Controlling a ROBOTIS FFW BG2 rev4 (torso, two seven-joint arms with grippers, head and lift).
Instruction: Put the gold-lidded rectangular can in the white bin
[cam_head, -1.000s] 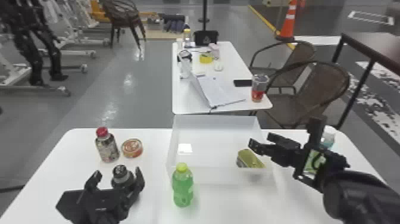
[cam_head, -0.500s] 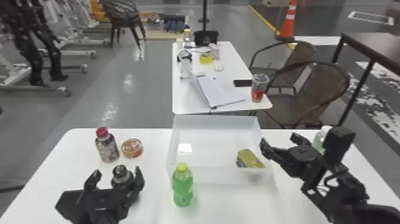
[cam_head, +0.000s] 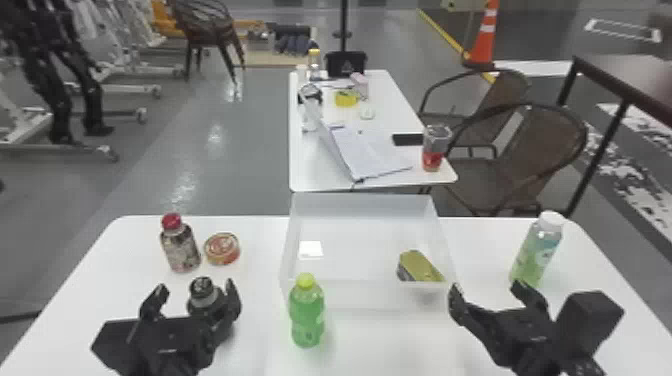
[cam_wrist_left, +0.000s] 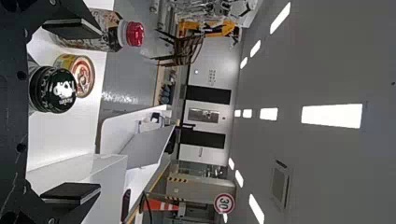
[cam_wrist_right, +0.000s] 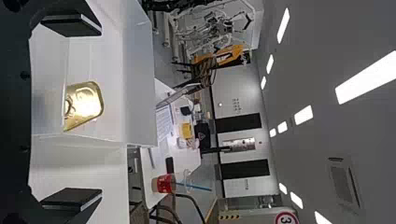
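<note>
The can's lid (cam_head: 421, 266) is gold; the bin (cam_head: 345, 235) is white.

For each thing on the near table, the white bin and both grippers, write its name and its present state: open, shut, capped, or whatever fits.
Gold-lidded rectangular can: lid on, inside the bin
White bin: open-topped
Green bottle: capped, upright
Red-capped bottle: capped, upright
Round tin: closed
Black-capped container: capped
White-capped bottle: capped, standing
Left gripper: open
Right gripper: open
</note>
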